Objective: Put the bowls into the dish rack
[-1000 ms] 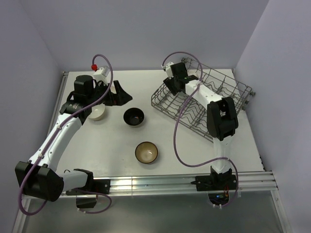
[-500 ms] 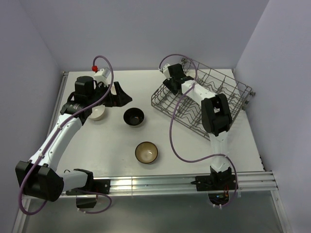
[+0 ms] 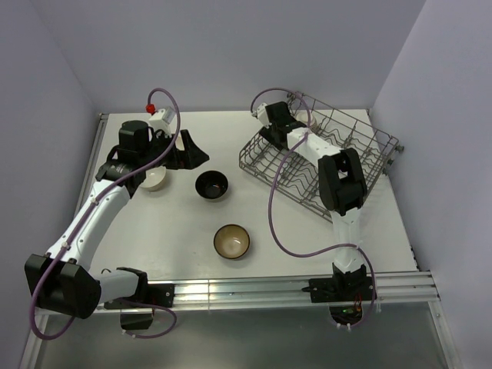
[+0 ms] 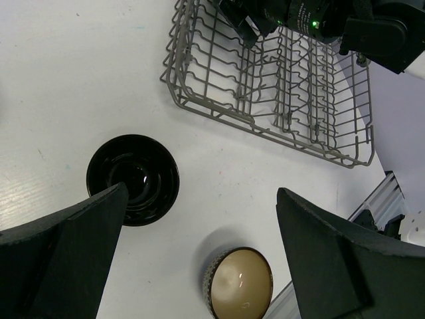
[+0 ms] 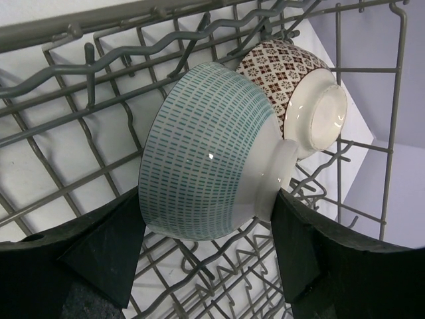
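Observation:
The grey wire dish rack [image 3: 338,154] stands at the back right and also shows in the left wrist view [image 4: 265,100]. My right gripper [image 3: 278,123] is in its far left corner, jaws wide apart. In the right wrist view [image 5: 207,199] they flank the pale teal bowl [image 5: 206,153], which lies on its side on the tines against the red-white lattice bowl [image 5: 292,76]. My left gripper [image 3: 188,150] hangs open and empty over the table's back left [image 4: 199,199]. The cream bowl [image 3: 154,179] sits beside it, the black bowl [image 3: 211,185] mid-table, and the brown bowl [image 3: 231,241] nearer the front.
Rack wires [image 5: 80,21] surround my right fingers closely. A metal rail [image 3: 292,288] runs along the table's near edge. Walls close in the back and both sides. The black bowl [image 4: 133,179] and brown bowl [image 4: 239,282] lie below my left gripper.
My right gripper has shifted slightly left and further into the rack's far corner, and its elbow swung left. The left arm and the table bowls have not moved.

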